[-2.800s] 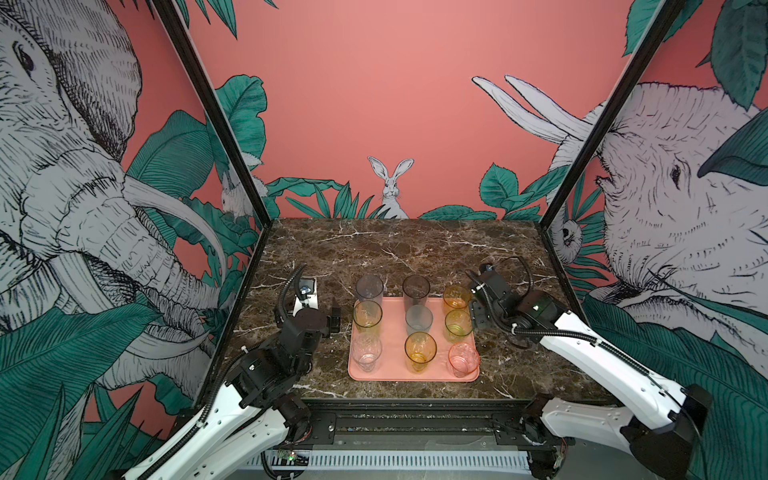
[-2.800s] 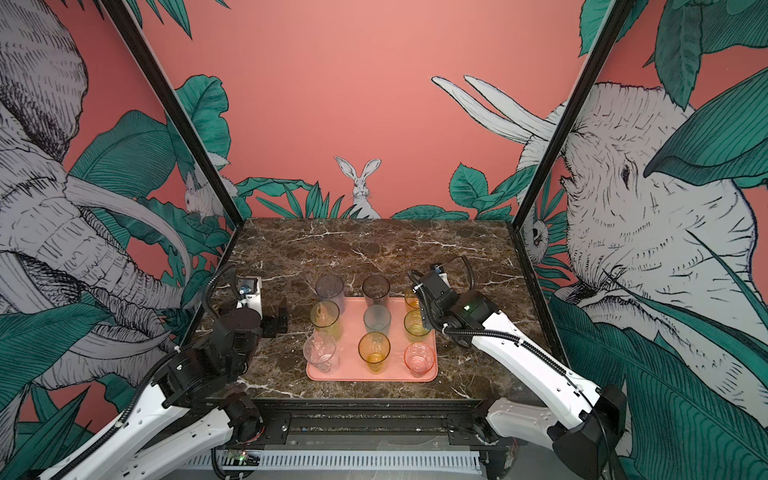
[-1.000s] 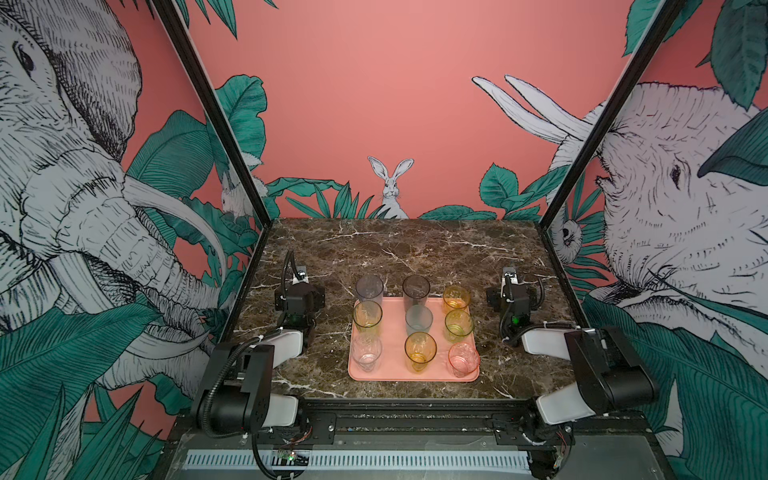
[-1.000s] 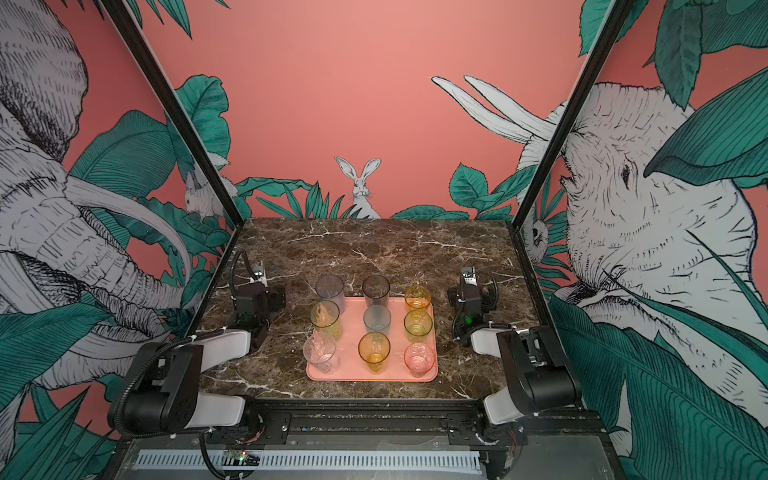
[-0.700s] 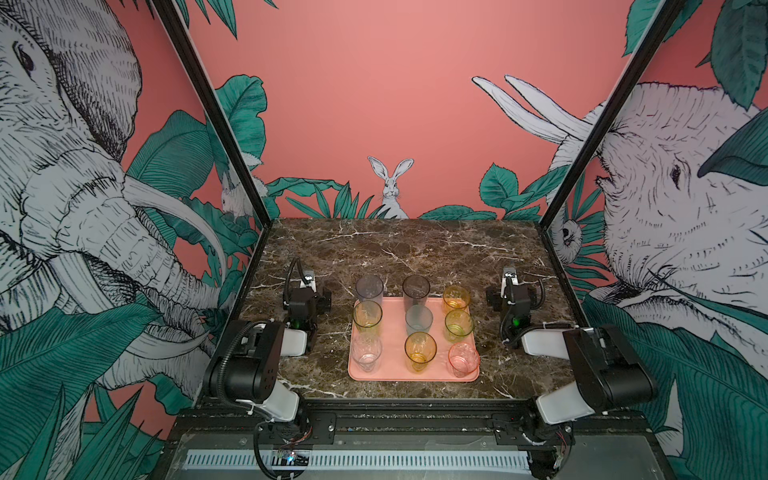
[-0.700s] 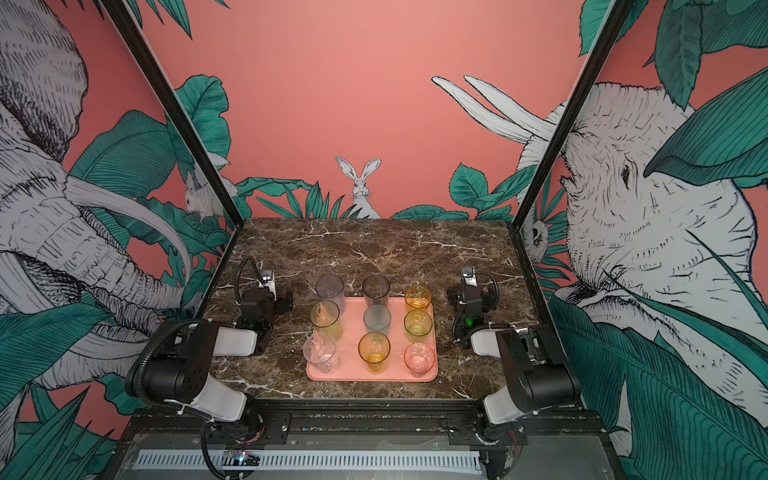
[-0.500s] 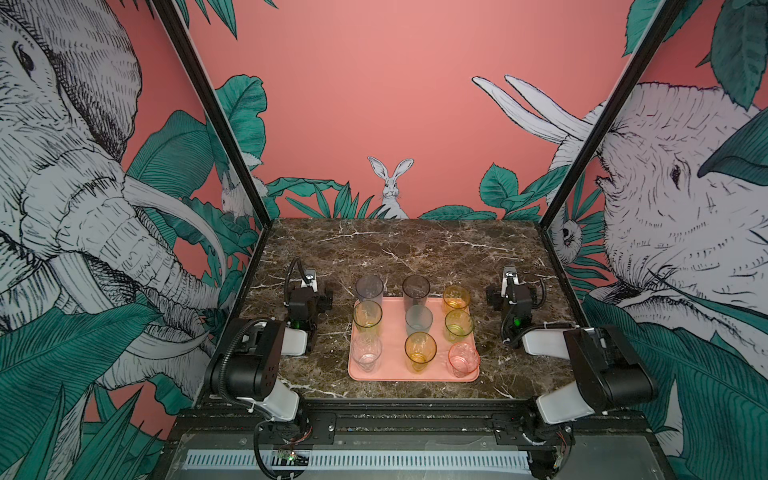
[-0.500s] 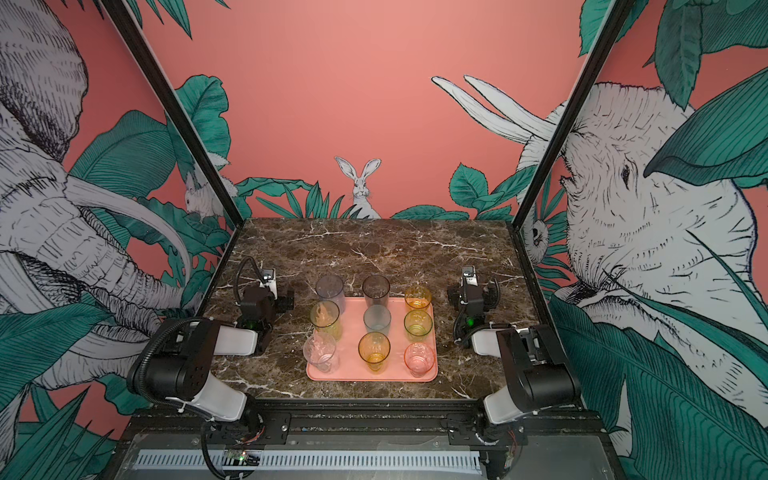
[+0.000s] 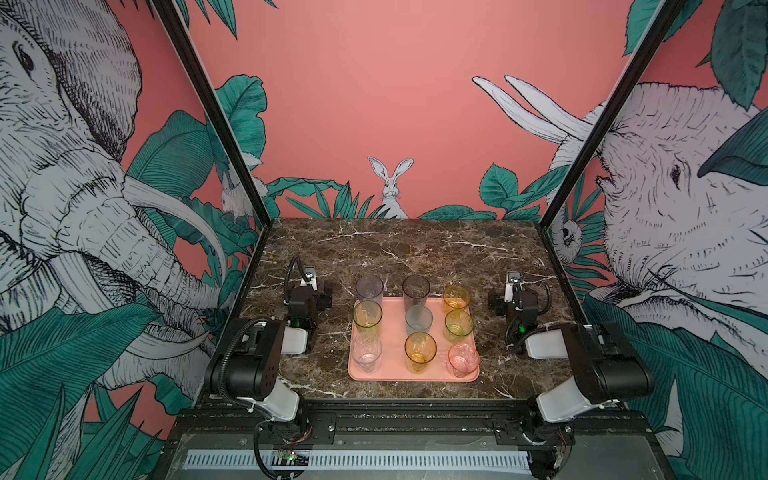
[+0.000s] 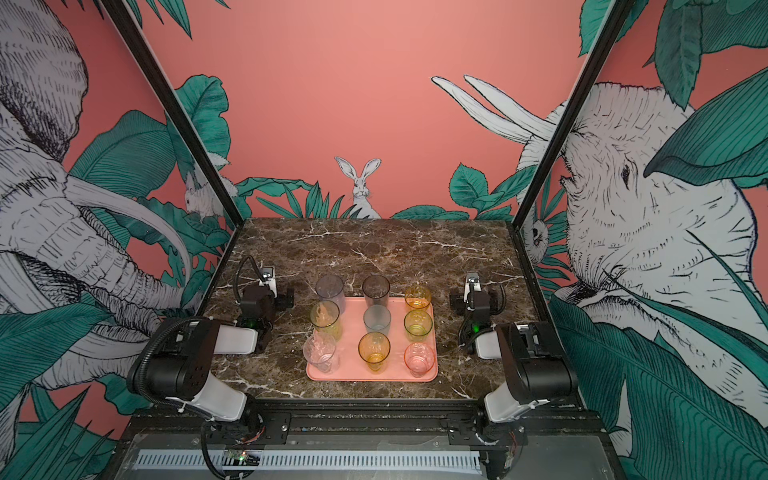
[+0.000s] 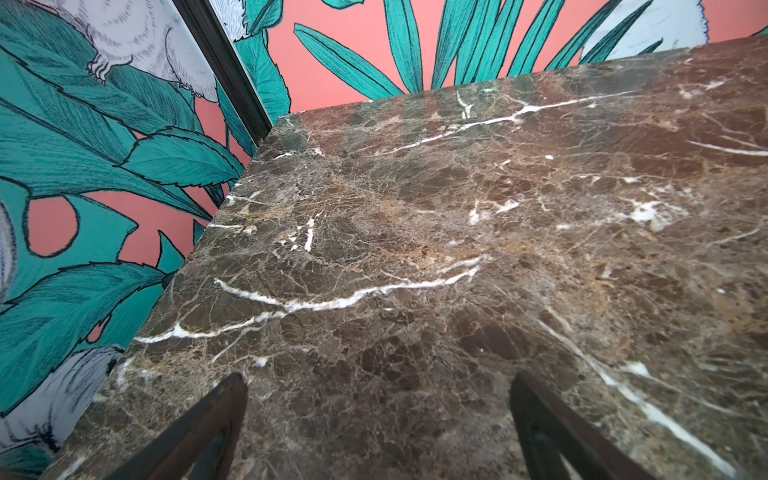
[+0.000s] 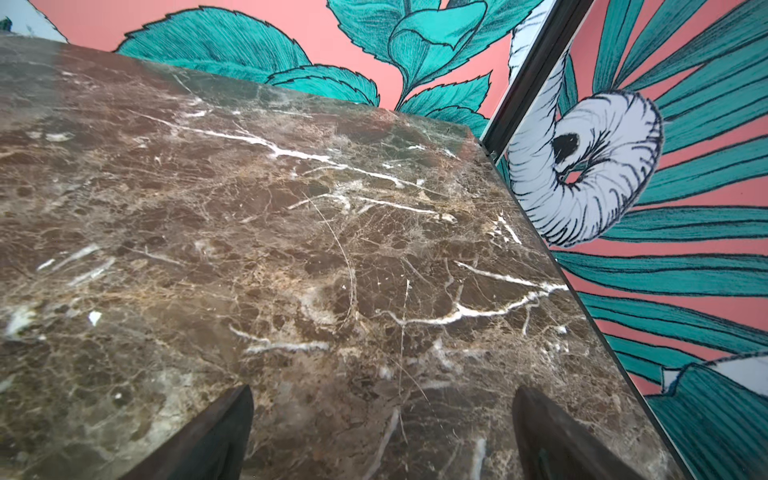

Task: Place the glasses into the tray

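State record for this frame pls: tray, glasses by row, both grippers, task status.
tray: flat salmon-pink rectangular tray, front centre of brown marble tabletop
layout: three rows of three, all upright
back row: grey tumbler, smoky dark tumbler, short amber tumbler
middle row: yellow-green tumbler, frosted blue-grey tumbler, green tumbler
front row: clear tumbler, tall amber tumbler, pink tumbler
left gripper: open, empty, above bare marble left of tray
right gripper: open, empty, above bare marble right of tray
task status: looks done; back-row bases near far rim, unconfirmed

Left gripper [image 11: 377, 376], right gripper [image 12: 383, 390] — jaws spread wide
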`<act>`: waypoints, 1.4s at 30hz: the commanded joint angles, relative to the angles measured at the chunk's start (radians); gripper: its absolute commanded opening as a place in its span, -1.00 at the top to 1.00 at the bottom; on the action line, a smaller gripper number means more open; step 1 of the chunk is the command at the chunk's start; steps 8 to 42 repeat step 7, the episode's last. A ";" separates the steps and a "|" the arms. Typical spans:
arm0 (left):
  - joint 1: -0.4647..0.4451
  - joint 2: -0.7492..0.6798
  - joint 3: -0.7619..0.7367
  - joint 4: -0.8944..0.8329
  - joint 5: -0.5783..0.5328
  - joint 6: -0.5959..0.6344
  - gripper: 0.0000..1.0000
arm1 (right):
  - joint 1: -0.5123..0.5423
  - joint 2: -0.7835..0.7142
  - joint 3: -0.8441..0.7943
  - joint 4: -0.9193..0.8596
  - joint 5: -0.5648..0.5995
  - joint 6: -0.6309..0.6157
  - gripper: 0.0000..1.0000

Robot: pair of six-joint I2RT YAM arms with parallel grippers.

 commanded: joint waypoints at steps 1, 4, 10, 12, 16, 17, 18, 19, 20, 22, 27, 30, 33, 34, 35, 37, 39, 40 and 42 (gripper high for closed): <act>0.007 -0.003 0.013 0.007 -0.013 -0.001 -0.99 | -0.001 0.006 -0.005 0.077 -0.008 0.011 -0.98; 0.007 -0.003 0.017 0.004 -0.011 0.000 -0.99 | -0.001 0.005 -0.003 0.071 -0.009 0.013 -0.98; 0.007 -0.005 0.013 0.007 -0.012 -0.001 -0.99 | -0.001 0.006 -0.003 0.072 -0.009 0.013 -0.98; 0.007 -0.005 0.013 0.007 -0.012 -0.001 -0.99 | -0.001 0.006 -0.003 0.072 -0.009 0.013 -0.98; 0.007 -0.005 0.013 0.007 -0.012 -0.001 -0.99 | -0.001 0.006 -0.003 0.072 -0.009 0.013 -0.98; 0.007 -0.005 0.013 0.007 -0.012 -0.001 -0.99 | -0.001 0.006 -0.003 0.072 -0.009 0.013 -0.98; 0.007 -0.005 0.013 0.007 -0.012 -0.001 -0.99 | -0.001 0.006 -0.003 0.072 -0.009 0.013 -0.98; 0.007 -0.005 0.013 0.007 -0.012 -0.001 -0.99 | -0.001 0.006 -0.003 0.072 -0.009 0.013 -0.98; 0.007 -0.005 0.013 0.007 -0.012 -0.001 -0.99 | -0.001 0.006 -0.003 0.072 -0.009 0.013 -0.98; 0.007 -0.005 0.013 0.007 -0.012 -0.001 -0.99 | -0.001 0.006 -0.003 0.072 -0.009 0.013 -0.98; 0.007 -0.005 0.013 0.007 -0.012 -0.001 -0.99 | -0.001 0.006 -0.003 0.072 -0.009 0.013 -0.98; 0.007 -0.005 0.013 0.007 -0.012 -0.001 -0.99 | -0.001 0.006 -0.003 0.072 -0.009 0.013 -0.98; 0.007 -0.005 0.013 0.007 -0.012 -0.001 -0.99 | -0.001 0.006 -0.003 0.072 -0.009 0.013 -0.98; 0.007 -0.005 0.013 0.007 -0.012 -0.001 -0.99 | -0.001 0.006 -0.003 0.072 -0.009 0.013 -0.98; 0.007 -0.005 0.013 0.007 -0.012 -0.001 -0.99 | -0.001 0.006 -0.003 0.072 -0.009 0.013 -0.98; 0.007 -0.005 0.013 0.007 -0.012 -0.001 -0.99 | -0.001 0.006 -0.003 0.072 -0.009 0.013 -0.98; 0.007 -0.005 0.013 0.007 -0.012 -0.001 -0.99 | -0.001 0.006 -0.003 0.072 -0.009 0.013 -0.98; 0.007 -0.005 0.013 0.007 -0.012 -0.001 -0.99 | -0.001 0.006 -0.003 0.072 -0.009 0.013 -0.98; 0.007 -0.005 0.013 0.007 -0.012 -0.001 -0.99 | -0.001 0.006 -0.003 0.072 -0.009 0.013 -0.98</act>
